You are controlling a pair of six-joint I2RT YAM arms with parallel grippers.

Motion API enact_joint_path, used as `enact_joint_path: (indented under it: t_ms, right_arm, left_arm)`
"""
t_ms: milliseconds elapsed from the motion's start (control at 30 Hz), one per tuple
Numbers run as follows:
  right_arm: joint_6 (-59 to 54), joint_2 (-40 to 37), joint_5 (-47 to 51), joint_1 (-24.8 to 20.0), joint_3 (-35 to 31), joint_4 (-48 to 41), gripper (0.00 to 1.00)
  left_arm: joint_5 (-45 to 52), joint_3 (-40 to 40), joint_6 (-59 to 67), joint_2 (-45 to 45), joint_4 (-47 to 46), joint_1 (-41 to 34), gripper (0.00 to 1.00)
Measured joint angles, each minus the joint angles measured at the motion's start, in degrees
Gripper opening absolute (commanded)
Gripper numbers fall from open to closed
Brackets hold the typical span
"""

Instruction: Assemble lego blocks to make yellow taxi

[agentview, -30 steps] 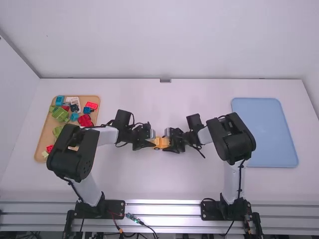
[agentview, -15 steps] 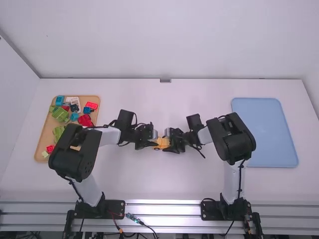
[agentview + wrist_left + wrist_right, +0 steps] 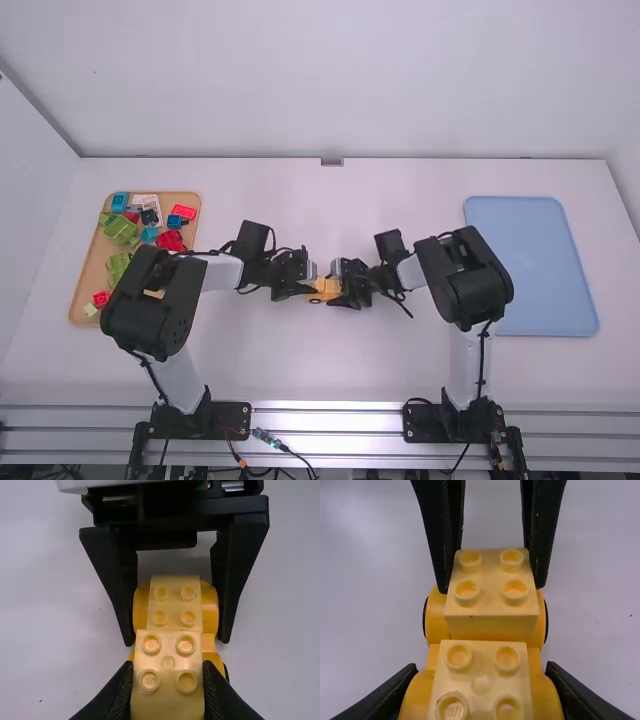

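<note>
Looking at a big white tabletop [image 3: 400, 370], carrying pretty much everything here. Seeing the left arm [image 3: 150, 310] angled in over the left half, and the right arm [image 3: 465, 280] bent in from the other side. Over on the right, just beside that second arm, spotting a flat blue tray [image 3: 530, 260]. Over on the far left, seeing a wooden tray [image 3: 88, 272], partly behind the left arm.

Around the middle, looking at the left pincer [image 3: 304, 284] and right pincer [image 3: 344, 286], basically nose to nose, both closed down on the yellow taxi build [image 3: 322, 290]. In the left wrist view, seeing the left pincer [image 3: 167, 680] snug against the sides of a pale yellow block [image 3: 169, 700] with four studs on top. In the right wrist view, seeing the right pincer [image 3: 482, 687] clamped across the rounded orange-yellow sides [image 3: 547, 695] of the build, with another pale yellow block [image 3: 480, 672] sitting between those sides. Can't tell about any actual join under the left pincer's block.

Back in the wooden tray, seeing a chunky green block [image 3: 121, 229], then a red block [image 3: 171, 241] near it. Also spotting a flatter red piece [image 3: 184, 211], a light blue block [image 3: 120, 203], a darker blue block [image 3: 175, 220] and a tiny red block [image 3: 100, 298].
</note>
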Motion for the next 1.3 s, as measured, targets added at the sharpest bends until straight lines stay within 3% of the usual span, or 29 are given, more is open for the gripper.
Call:
enact_joint_path:
  t_ms: [933,1000,1167,1200,1300]
  right_arm:
    - [-0.6,0.0,0.7,1.3,0.9,-1.5,0.35]
    - [-0.6,0.0,0.7,1.3,0.9,-1.5,0.35]
    - [-0.6,0.0,0.6,1.3,0.9,-1.5,0.35]
    - [-0.6,0.0,0.6,1.3,0.9,-1.5,0.35]
    - [-0.8,0.0,0.6,1.9,0.9,-1.5,0.35]
  left_arm:
    - [-0.1,0.0,-0.2,0.0,-1.5,0.0,0.03]
    - [-0.1,0.0,-0.2,0.0,-1.5,0.0,0.06]
    - [-0.1,0.0,-0.2,0.0,-1.5,0.0,0.27]
    - [0.0,0.0,-0.1,0.0,-1.5,0.0,0.39]
    - [0.5,0.0,-0.3,0.0,-1.2,-0.1,0.43]
